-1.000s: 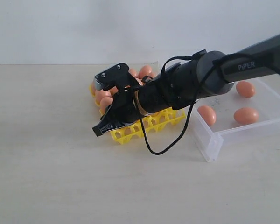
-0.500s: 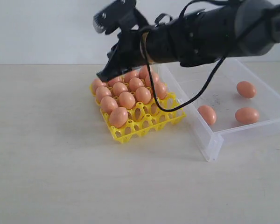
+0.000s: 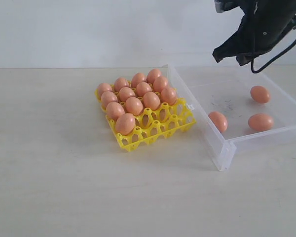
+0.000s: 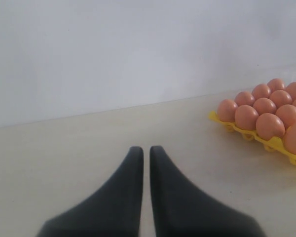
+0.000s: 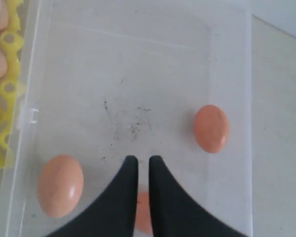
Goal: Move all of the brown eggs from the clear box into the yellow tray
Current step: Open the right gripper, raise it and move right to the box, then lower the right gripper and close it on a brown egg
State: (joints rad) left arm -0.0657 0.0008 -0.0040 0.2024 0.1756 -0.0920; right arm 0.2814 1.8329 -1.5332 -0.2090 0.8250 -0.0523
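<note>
Fingers of the right gripper (image 5: 143, 159) are together with only a thin slit between them and nothing held. The gripper hangs above the clear box (image 3: 266, 136), high at the exterior view's upper right. Under it three brown eggs (image 3: 218, 121) lie loose on the box floor, well apart: that one near the wall on the tray side, one (image 3: 260, 122) by the near wall, one (image 3: 260, 94) further back. In the right wrist view one egg is partly hidden behind the fingers. The left gripper (image 4: 146, 148) has its fingers together too, empty, over the table (image 3: 64, 173), with the tray off to one side. The yellow tray (image 3: 158, 131) sits just beside the box – touching or not, can't tell. Thirteen eggs sit in its cups, only one of them in the near row.
</note>
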